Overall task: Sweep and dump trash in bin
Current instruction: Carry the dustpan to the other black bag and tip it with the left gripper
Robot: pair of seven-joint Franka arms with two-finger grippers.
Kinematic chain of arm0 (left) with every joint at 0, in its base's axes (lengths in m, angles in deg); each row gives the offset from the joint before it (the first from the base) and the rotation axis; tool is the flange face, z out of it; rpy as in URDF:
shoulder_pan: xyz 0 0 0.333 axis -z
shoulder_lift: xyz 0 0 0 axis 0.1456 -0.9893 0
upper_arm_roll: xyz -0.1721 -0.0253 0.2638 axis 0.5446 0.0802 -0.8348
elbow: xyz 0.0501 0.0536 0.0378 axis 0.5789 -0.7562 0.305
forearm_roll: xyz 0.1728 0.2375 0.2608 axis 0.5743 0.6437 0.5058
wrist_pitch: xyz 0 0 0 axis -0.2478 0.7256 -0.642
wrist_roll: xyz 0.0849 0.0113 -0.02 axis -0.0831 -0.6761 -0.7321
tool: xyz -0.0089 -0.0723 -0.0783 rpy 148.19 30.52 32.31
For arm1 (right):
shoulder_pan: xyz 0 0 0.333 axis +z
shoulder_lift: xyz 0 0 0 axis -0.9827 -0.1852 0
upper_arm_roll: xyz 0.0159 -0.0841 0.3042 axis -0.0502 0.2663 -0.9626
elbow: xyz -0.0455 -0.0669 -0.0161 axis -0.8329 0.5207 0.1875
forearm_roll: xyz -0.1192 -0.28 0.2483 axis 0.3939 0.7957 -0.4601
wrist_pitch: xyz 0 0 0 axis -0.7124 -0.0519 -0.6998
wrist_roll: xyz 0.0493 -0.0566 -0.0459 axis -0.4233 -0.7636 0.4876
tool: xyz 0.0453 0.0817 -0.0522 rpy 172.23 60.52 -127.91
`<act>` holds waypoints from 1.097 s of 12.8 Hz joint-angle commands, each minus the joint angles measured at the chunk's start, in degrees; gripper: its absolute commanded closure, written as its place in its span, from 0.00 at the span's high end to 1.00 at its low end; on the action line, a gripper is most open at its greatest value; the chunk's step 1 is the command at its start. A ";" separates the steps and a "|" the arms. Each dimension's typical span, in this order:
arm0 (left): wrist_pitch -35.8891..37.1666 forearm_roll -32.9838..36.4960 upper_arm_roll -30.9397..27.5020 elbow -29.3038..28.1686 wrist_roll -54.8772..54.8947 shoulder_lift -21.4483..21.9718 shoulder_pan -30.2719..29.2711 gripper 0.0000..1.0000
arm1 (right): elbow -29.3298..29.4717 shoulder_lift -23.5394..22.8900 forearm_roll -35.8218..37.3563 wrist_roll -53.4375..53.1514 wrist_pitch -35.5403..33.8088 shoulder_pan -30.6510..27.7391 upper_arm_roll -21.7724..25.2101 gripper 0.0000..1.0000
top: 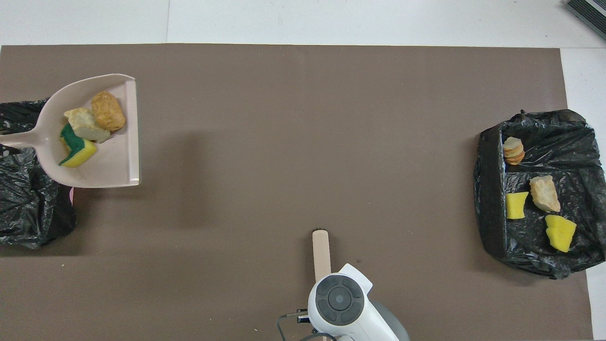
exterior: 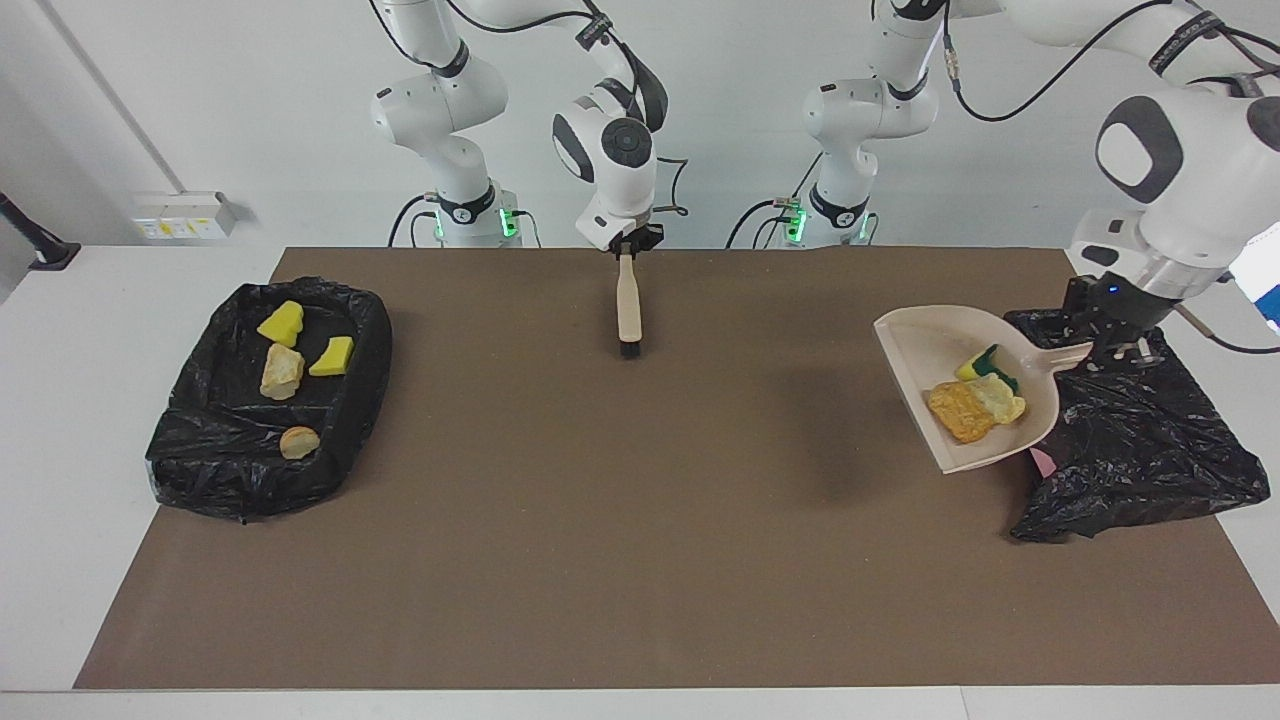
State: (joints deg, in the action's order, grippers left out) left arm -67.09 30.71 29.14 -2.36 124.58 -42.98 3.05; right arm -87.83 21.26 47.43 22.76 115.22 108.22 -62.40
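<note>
Nearest the robots, the right end effector [exterior: 626, 247] is seen clamped shut on the brush [exterior: 628, 312] handle; the brush hangs bristles down over the mat [exterior: 600, 560], apparently waiting.

Toward the left arm's end, the left end effector [exterior: 1112, 345] is closed on the handle of the dustpan [exterior: 925, 345], held up in the air partly over the bin [exterior: 1140, 440]. Three pieces of trash [exterior: 975, 400] are carried in the pan: an orange-brown lump, a pale lump and a green-backed yellow sponge.

Risk, judged: the pan's open lip is pointed away from the bin, toward mid-mat. If it is tipped that way, the load would be shed onto the mat. The pieces lie loose and piled; a quick turn could roll one off the lip.

The bag looks slumped, its opening not clearly made out; a dump could land on folded plastic and slide off near the surface edge [exterior: 1250, 560].

More scraps [exterior: 285, 365] are left in the tray [exterior: 200, 470] at the right arm's end. Wide open mat is left between tray and bin.
</note>
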 commanded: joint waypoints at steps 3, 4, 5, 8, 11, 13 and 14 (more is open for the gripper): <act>0.55 1.40 0.12 3.96 15.77 -0.61 -10.13 0.00 | -0.45 -0.96 0.43 0.79 3.19 -1.12 0.17 0.08; -2.43 2.98 0.03 3.96 19.45 -0.70 -12.41 0.00 | -0.28 -1.66 -0.01 0.70 3.90 -1.21 0.25 0.08; -4.20 3.52 0.03 3.79 20.88 -0.96 -14.78 0.00 | 0.07 -2.02 -0.01 0.79 3.91 -1.30 0.25 0.12; -12.19 12.99 0.03 -0.23 20.64 -1.94 -16.12 0.00 | 1.04 -3.25 -0.01 1.58 4.26 -3.67 0.25 0.20; -17.36 17.99 -0.06 -7.16 16.44 0.08 -15.95 0.00 | 3.24 -4.83 -0.01 1.58 3.99 -4.19 0.25 0.20; -23.18 23.45 -0.06 -12.28 9.68 0.71 -15.16 0.00 | 3.24 -4.83 0.43 2.54 4.52 -4.11 0.25 0.20; -24.51 25.83 -0.06 -12.65 8.34 0.18 -14.98 0.00 | 3.15 -4.66 0.43 4.98 4.35 -4.02 0.25 0.20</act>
State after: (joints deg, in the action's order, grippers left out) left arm -87.68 52.29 29.24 -10.29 136.85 -45.17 -12.85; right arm -85.34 17.27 47.45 23.94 118.94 104.97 -61.90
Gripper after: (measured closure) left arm 0.674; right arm 0.740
